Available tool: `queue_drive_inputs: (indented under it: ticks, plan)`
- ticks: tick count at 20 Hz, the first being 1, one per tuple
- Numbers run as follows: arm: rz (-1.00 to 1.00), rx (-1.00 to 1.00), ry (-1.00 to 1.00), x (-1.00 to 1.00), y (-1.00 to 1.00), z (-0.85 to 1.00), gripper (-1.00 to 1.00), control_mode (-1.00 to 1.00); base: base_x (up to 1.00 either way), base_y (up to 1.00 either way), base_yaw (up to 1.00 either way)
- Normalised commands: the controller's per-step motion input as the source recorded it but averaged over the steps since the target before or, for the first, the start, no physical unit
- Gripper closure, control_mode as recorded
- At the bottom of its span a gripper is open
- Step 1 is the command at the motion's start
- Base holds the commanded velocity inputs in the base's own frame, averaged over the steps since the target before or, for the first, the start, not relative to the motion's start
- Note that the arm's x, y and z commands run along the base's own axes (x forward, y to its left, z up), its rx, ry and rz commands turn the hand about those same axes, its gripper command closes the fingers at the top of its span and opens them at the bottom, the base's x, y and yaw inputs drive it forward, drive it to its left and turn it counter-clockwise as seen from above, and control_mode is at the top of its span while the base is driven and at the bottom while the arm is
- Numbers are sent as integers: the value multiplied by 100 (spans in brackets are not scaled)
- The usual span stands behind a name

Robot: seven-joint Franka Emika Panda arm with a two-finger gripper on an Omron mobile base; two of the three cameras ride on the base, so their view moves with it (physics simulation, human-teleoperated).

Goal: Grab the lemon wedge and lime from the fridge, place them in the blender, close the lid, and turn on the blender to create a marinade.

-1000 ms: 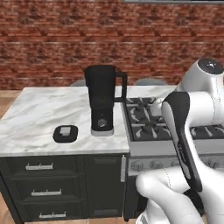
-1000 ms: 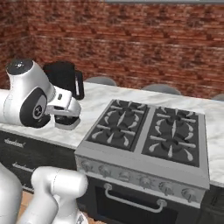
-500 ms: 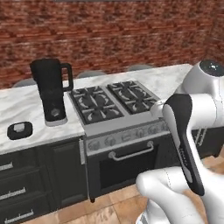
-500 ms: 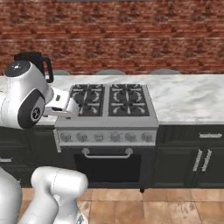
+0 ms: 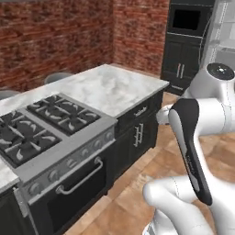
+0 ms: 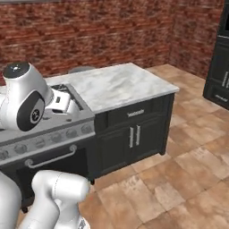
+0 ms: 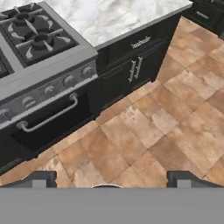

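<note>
— Black blender stood on the desk point(image 5: 110, 87) left of the stove point(image 5: 50, 119) a second ago. Has it moved?

— No, the base swings right, so the whole scene slides and the blender is left behind on the left. The far desk end, the floor point(image 7: 175, 122) and a wall oven point(image 5: 186, 20) come in. The pale tall shape beside the oven may be the fridge point(image 5: 227, 32).

— And the claw point(image 7: 113, 177)?

— Wide open, empty, over bare floor. Lemon wedge and lime are presumably in the fridge, so this looks like the drive to fetch them.

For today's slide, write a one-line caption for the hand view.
Open fingers hang above the tiled floor, facing the stove and dark cabinets.
</note>
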Motion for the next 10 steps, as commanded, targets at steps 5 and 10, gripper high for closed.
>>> queue_drive_inputs:
  ticks: [5,10]
  plan:
    - [0,0,0,0,0,0,-100,100,6,-73,-70]
    - [0,0,0,0,0,0,-100,100,53,-68,-57]
